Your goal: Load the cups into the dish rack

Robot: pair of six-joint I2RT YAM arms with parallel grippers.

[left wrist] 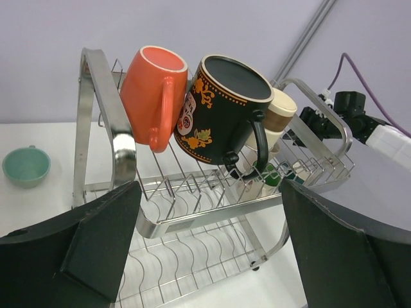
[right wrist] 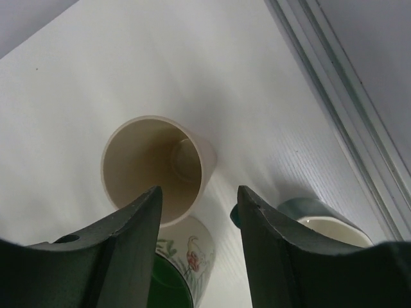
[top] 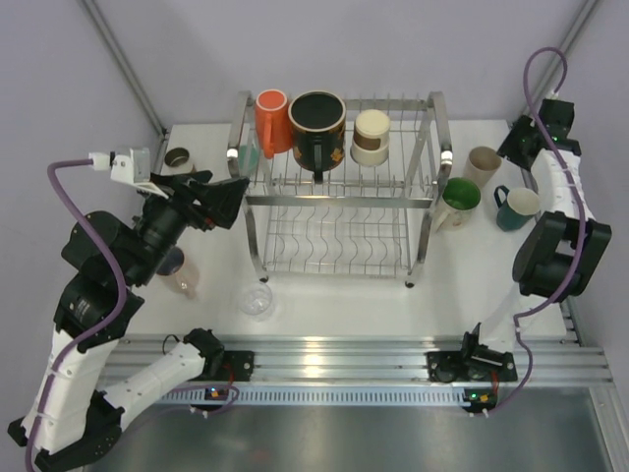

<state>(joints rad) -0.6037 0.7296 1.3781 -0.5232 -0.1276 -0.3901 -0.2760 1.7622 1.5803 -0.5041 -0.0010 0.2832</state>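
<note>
One orange cup (left wrist: pixel 151 96) and black patterned mug (left wrist: pixel 221 109) tilt on the chrome rack (left wrist: pixel 96 115); left claw (left wrist: pixel 210 192) and right claw (right wrist: pixel 199 199) gape empty.

Dish rack (top: pixel 339 201): chrome wire, two tiers, standing upright mid-table. Orange mug (top: pixel 272 120), black patterned mug (top: pixel 316 126) and brown-cream paper cup (top: pixel 371 136) are leaning side by side on its top tier. Beige cup (top: pixel 482 165), green mug (top: pixel 458 200) and teal mug (top: pixel 516 206) are sitting at its 3 o'clock. Clear cup (top: pixel 257 299) is sitting at 7 o'clock, pink cup (top: pixel 182 275) at 8 o'clock.
</note>
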